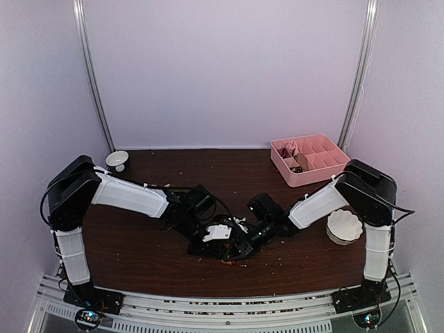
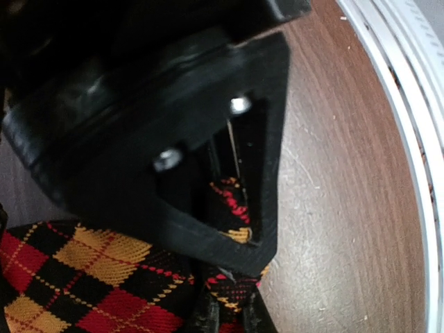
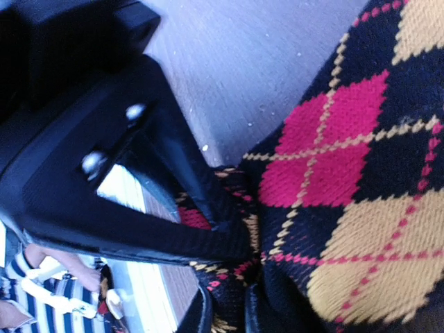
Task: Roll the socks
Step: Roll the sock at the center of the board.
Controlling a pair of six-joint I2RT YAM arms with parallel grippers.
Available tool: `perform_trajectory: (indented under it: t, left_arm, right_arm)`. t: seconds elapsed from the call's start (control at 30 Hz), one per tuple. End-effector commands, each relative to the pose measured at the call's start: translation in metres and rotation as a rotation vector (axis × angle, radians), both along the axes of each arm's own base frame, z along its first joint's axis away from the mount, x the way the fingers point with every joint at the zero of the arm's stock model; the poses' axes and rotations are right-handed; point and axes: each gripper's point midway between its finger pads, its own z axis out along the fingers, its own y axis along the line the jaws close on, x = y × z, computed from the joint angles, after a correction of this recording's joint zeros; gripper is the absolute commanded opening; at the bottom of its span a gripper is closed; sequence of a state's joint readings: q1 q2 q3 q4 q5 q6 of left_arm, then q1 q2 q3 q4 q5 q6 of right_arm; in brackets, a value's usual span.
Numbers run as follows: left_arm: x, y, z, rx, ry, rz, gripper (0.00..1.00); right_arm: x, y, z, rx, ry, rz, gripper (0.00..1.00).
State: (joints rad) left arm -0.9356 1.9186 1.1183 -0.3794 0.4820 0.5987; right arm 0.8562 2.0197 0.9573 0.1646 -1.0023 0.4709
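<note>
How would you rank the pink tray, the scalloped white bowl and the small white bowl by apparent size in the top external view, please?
1. pink tray
2. scalloped white bowl
3. small white bowl
The differences are plain, with no ties.

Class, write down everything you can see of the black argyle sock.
The argyle sock is knitted fabric, black with red and orange-tan diamonds crossed by thin dotted lines. It lies bunched on the brown wood-grain table, near its front edge, between the two arms. The left hand is closed on a fold of it, pinching fabric between its fingertips, and the right hand is opening. From above it is mostly hidden under them.
</note>
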Motion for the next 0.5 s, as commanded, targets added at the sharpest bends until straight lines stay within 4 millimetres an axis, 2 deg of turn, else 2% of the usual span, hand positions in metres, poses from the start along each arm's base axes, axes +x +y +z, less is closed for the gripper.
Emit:
perform_trajectory:
  t: [0.0,0.17,0.2,0.33,0.43,0.47]
  left_arm:
    - [-0.005,0.034,-0.035,0.169,0.182,0.077,0.00]
    - [-0.008,0.038,-0.041,0.194,0.380,0.145,0.00]
    - [-0.008,0.039,-0.043,0.201,0.410,0.159,0.00]
    - [-0.007,0.041,-0.051,0.220,0.474,0.201,0.00]
    - [-0.006,0.042,-0.056,0.239,0.532,0.229,0.00]
    - [-0.007,0.041,-0.055,0.240,0.560,0.232,0.00]
  right_arm:
    - [-0.001,-0.025,-0.024,-0.128,-0.051,-0.064,0.17]
    - [0.011,-0.029,0.002,-0.041,-0.208,-0.136,0.25]
    - [0.014,-0.032,0.004,-0.037,-0.236,-0.151,0.29]
    - [0.022,-0.044,0.011,-0.045,-0.328,-0.205,0.34]
    - [0.031,-0.055,0.020,-0.052,-0.414,-0.259,0.43]
    - [0.034,-0.060,0.024,-0.054,-0.454,-0.282,0.53]
